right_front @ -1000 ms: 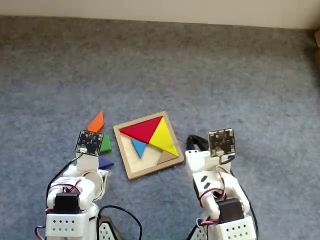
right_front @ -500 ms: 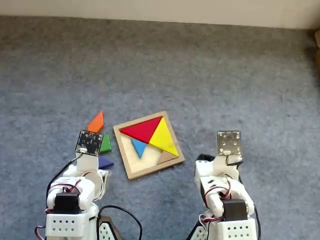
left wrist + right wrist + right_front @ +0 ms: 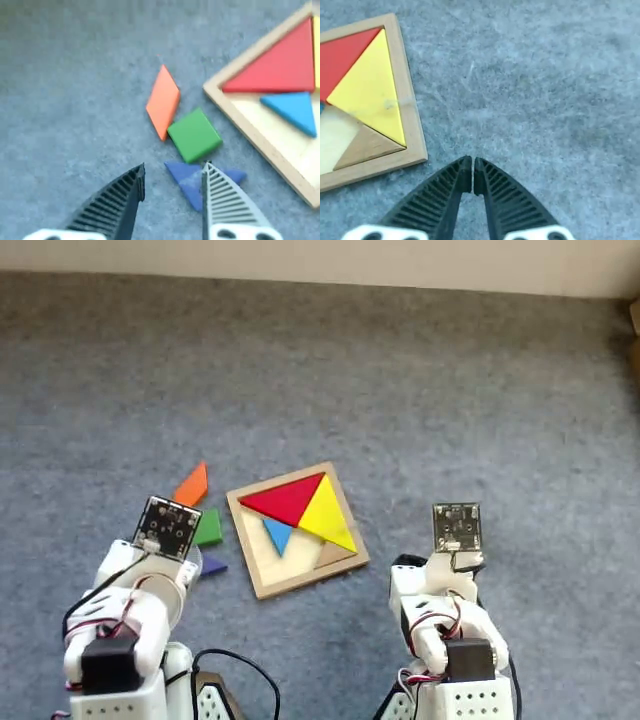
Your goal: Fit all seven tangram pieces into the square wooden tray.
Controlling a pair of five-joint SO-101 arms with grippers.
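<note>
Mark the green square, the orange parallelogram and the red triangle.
green square [image 3: 194, 135]: left wrist view, centre of face.
orange parallelogram [image 3: 163, 101]: left wrist view, centre of face.
red triangle [image 3: 287, 500]: high view, centre of face.

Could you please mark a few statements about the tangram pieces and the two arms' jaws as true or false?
1. The red triangle lies in the wooden tray. True.
2. The green square lies in the tray. False: it lies on the carpet outside it, beside the orange parallelogram.
3. The left jaws stand open over the dark blue triangle. True.
4. The right jaws grip a piece. False: they are shut on nothing, over carpet beside the tray.
5. All seven pieces are in the tray. False: four lie in it, three outside.
</note>
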